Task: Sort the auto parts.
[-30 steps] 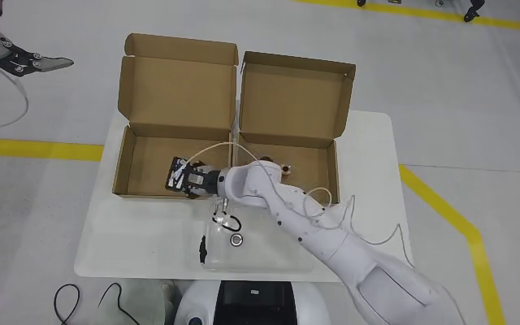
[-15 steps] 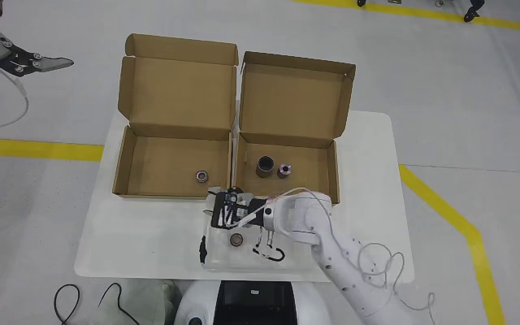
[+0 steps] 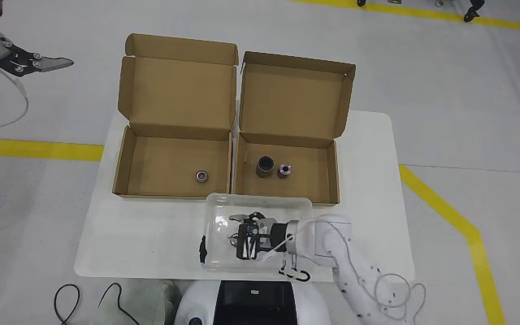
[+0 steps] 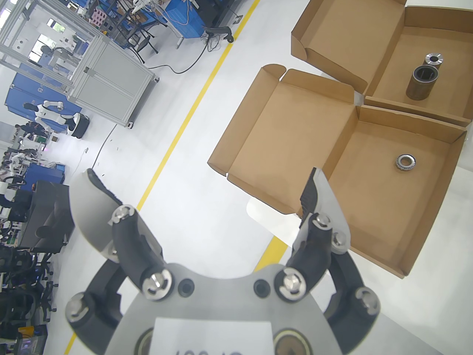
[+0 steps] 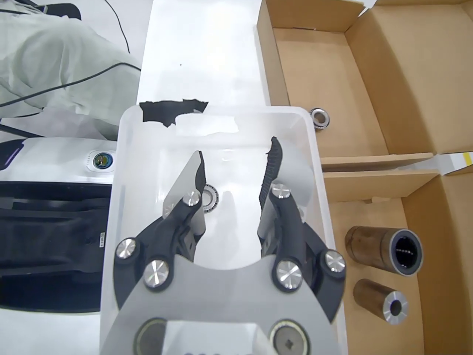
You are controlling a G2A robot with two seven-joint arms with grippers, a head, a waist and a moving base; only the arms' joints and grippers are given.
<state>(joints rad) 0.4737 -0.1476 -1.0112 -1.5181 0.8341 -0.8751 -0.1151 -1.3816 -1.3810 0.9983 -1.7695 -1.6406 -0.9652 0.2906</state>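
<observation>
A clear plastic bin stands at the table's front edge. My right gripper hangs part open above it; in the right wrist view the gripper has a small bearing ring lying on the bin floor beside one finger, not held. The left cardboard box holds one bearing ring. In the right cardboard box lie a dark cylinder and a small metal bushing. My left gripper is open and empty, off the table to the far left.
Both boxes have their lids folded open toward the back. The white table has bare room right of the boxes and left of the bin. A strip of black tape sits on the bin's rim.
My right gripper pulled back from over the left box to the bin. A bearing ring that it carried now lies in the left box. The left arm kept still.
</observation>
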